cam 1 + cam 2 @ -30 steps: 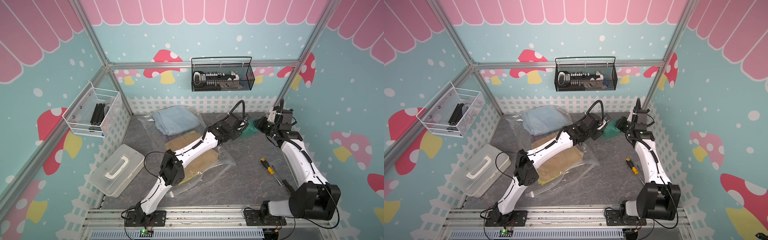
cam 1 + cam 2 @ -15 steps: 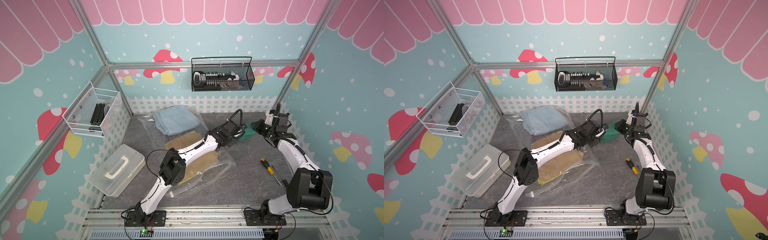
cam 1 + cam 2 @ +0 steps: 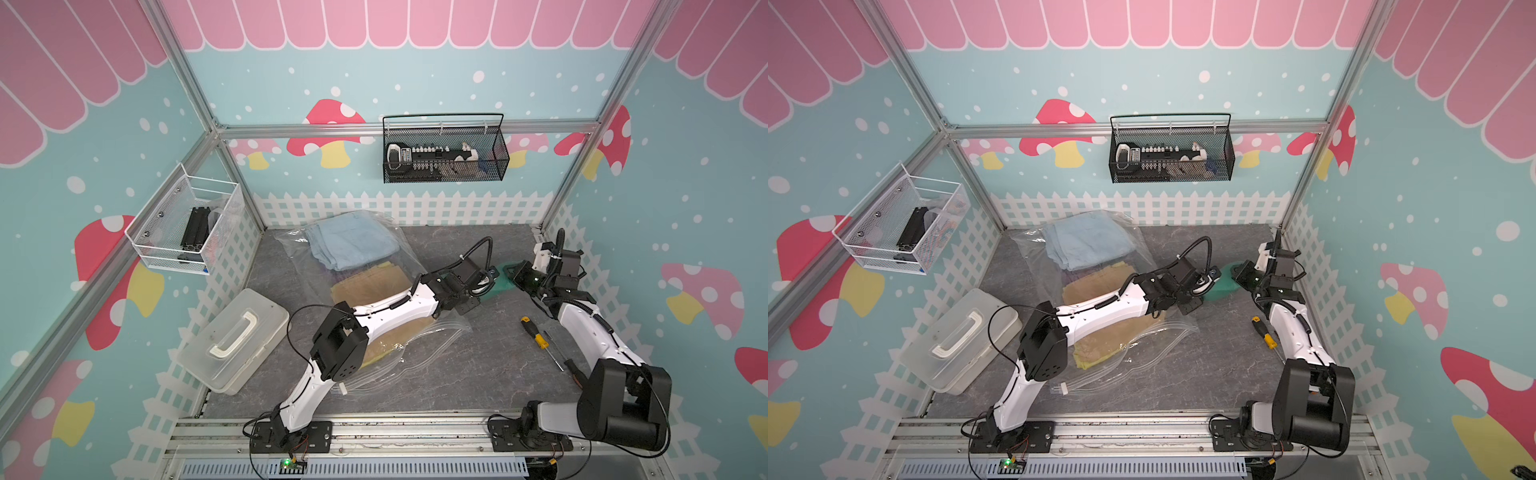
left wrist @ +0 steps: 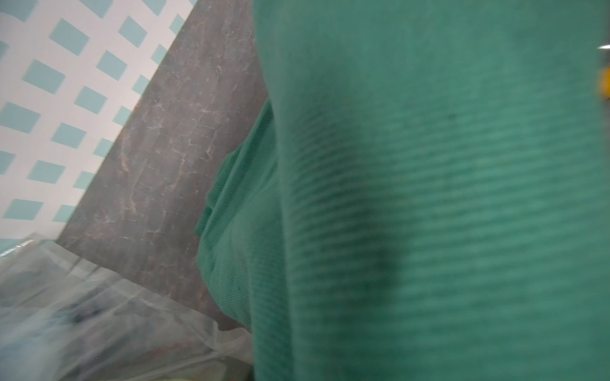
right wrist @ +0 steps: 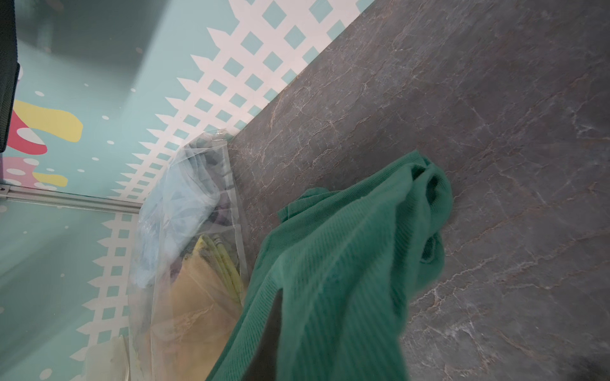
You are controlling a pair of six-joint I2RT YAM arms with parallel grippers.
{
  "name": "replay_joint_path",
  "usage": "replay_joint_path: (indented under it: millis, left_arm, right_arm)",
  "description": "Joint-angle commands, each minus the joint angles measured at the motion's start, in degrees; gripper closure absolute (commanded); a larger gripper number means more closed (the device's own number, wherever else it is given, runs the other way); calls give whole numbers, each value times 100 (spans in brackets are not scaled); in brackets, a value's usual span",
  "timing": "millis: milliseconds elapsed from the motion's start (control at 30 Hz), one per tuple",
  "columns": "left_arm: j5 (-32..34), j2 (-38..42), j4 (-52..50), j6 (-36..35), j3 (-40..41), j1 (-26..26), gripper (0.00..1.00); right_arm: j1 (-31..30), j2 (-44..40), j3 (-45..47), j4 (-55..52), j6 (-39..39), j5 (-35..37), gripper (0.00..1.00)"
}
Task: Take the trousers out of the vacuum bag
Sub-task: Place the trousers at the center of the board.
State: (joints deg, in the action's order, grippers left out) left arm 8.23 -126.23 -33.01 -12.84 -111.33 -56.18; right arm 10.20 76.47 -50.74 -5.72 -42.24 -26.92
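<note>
Right tool (image 3: pixel 517 276), pressed shut, seemingly pinches the green trousers (image 3: pixel 503 289), stretched lengthwise toward the left tool (image 3: pixel 487 285), state unclear.

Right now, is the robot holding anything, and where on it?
The right tool looks shut on the green trousers, at one bunched edge. The left tool is against them too, but its grip cannot be told.

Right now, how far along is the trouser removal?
Done: the green trousers are outside the vacuum bag. In hand: the right gripper appears shut on them; the left gripper is buried in cloth, jaws unseen. Left: light blue trousers, tan trousers and yellow trousers sit inside the bag.
</note>
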Motion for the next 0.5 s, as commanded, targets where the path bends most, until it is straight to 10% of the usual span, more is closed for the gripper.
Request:
replay_joint_path:
  millis: [0,467]
  left_arm:
    - [-512,578,36,270,273,-126,73]
    - [-1421,1974,43,1225,2245,-246,32]
  right_arm:
    - [196,-146,227,343,-39,154,100]
    - [505,-730,1427,387,-39,57,100]
